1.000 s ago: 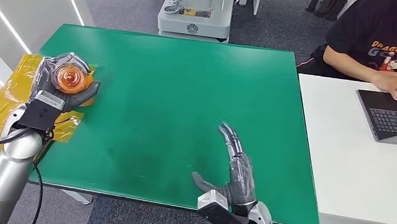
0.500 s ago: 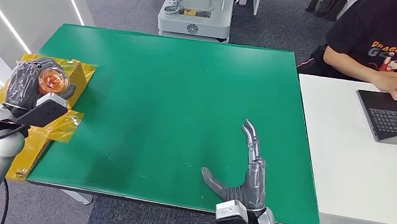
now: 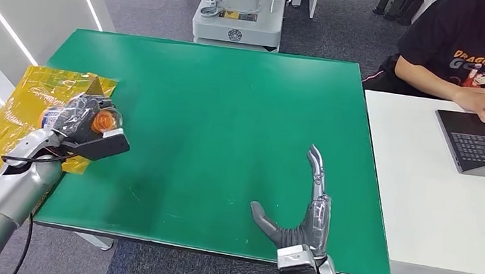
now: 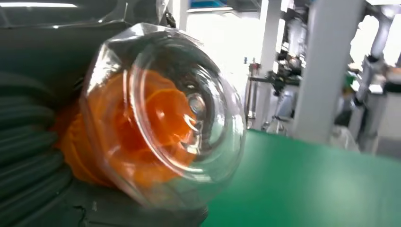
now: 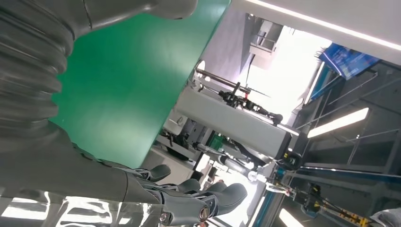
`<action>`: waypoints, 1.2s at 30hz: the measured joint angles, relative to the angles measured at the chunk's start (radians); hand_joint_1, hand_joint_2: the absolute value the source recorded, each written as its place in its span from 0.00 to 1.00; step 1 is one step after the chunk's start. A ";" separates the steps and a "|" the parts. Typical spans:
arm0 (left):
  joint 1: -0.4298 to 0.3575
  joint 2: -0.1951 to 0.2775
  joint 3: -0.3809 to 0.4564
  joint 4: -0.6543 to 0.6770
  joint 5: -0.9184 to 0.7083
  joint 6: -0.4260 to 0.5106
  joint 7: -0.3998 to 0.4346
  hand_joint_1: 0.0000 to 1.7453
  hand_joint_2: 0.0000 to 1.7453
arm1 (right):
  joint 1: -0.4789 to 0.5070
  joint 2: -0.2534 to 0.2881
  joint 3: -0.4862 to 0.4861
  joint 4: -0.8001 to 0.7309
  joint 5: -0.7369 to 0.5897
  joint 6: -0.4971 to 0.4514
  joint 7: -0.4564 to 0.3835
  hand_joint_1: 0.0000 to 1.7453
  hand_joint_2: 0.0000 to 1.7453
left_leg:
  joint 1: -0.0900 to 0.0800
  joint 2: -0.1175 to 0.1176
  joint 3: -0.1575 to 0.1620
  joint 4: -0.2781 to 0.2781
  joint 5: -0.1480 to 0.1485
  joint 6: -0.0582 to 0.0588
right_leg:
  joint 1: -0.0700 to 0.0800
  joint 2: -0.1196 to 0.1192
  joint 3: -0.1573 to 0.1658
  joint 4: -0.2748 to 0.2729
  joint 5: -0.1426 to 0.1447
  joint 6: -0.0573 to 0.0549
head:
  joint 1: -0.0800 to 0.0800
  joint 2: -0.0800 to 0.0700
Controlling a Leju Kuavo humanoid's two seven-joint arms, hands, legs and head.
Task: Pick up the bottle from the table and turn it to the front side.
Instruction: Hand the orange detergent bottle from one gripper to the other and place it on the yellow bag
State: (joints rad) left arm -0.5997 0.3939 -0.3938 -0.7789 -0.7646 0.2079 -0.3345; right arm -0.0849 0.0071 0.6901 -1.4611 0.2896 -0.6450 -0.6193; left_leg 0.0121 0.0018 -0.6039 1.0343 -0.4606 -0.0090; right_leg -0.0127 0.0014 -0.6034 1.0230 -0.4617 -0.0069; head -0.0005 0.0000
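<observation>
Green table (image 3: 229,109) | left hand (image 3: 76,124) grips bottle (image 3: 101,122) | right hand (image 3: 303,213) empty, fingers spread | shirt (image 3: 476,49) reads "DRAGONBALL"

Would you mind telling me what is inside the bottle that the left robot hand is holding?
Through the bottle's clear cap, an orange top shows; what is inside the bottle cannot be made out. The left robot hand wraps around it and covers the middle of the bottle.

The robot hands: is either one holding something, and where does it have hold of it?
The left robot hand grips an orange bottle with a clear cap, fingers wrapped round its body. The right robot hand holds nothing.
</observation>
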 joint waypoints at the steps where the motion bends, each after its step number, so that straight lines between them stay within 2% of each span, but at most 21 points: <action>1: -0.014 -0.002 -0.017 0.030 -0.017 -0.007 -0.003 1.00 1.00 | -0.003 -0.001 0.004 0.000 -0.009 -0.002 -0.001 0.00 1.00 | 0.000 0.000 0.000 0.000 0.000 0.000 | 0.000 0.000 0.000 0.000 0.000 0.000 | 0.000 0.000; 7: -0.082 -0.007 -0.107 0.174 -0.108 -0.034 0.030 1.00 1.00 | -0.022 -0.007 0.025 -0.011 -0.059 -0.015 -0.002 0.00 1.00 | 0.000 0.001 0.000 0.000 0.000 0.000 | 0.000 0.000 0.000 0.001 0.000 0.000 | 0.000 0.000; 12: -0.095 0.005 -0.154 0.248 -0.163 -0.033 0.060 1.00 1.00 | -0.034 -0.009 0.039 -0.032 -0.094 -0.024 -0.009 0.00 1.00 | 0.000 0.001 0.000 0.000 0.000 0.000 | 0.000 0.001 0.000 0.001 0.000 0.000 | 0.000 0.000; 19: -0.099 0.020 -0.185 0.298 -0.180 -0.034 0.066 1.00 1.00 | -0.044 -0.012 0.047 -0.045 -0.109 -0.028 -0.014 0.00 1.00 | 0.000 0.001 0.000 0.000 0.000 0.000 | 0.000 0.001 0.000 0.000 0.000 0.000 | 0.000 0.000; 25: -0.104 0.039 -0.211 0.333 -0.225 -0.083 0.059 1.00 1.00 | -0.037 -0.016 0.058 -0.058 -0.120 -0.048 -0.027 0.00 1.00 | 0.000 0.001 0.000 0.000 0.000 0.000 | 0.000 0.001 0.000 0.000 0.000 0.000 | 0.000 0.000; 32: -0.116 0.042 -0.230 0.365 -0.249 -0.122 0.024 1.00 1.00 | -0.024 -0.011 0.058 -0.096 -0.069 -0.037 0.025 0.00 1.00 | 0.000 0.001 0.000 0.000 0.000 0.000 | 0.000 0.001 0.000 0.000 0.000 0.000 | 0.000 0.000; 33: -0.120 0.039 -0.234 0.367 -0.249 -0.127 0.022 0.94 1.00 | -0.024 -0.011 0.058 -0.098 -0.065 -0.033 0.027 0.00 1.00 | 0.000 0.001 0.000 0.000 0.000 0.000 | 0.000 0.001 0.000 0.000 0.000 0.000 | 0.000 0.000; 36: -0.133 0.021 -0.237 0.376 -0.229 -0.140 0.024 0.19 1.00 | -0.025 -0.005 0.056 -0.102 -0.049 -0.013 0.029 0.00 1.00 | 0.000 0.000 0.000 0.000 0.000 0.000 | 0.000 0.000 0.000 0.000 0.000 0.000 | 0.000 0.000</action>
State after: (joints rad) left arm -0.7325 0.4149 -0.6306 -0.4030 -0.9934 0.0679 -0.3102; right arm -0.1094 0.0025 0.7460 -1.5635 0.2405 -0.6584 -0.5900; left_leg 0.0121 0.0018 -0.6038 1.0342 -0.4604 -0.0093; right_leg -0.0126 0.0013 -0.6032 1.0233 -0.4617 -0.0070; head -0.0004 0.0000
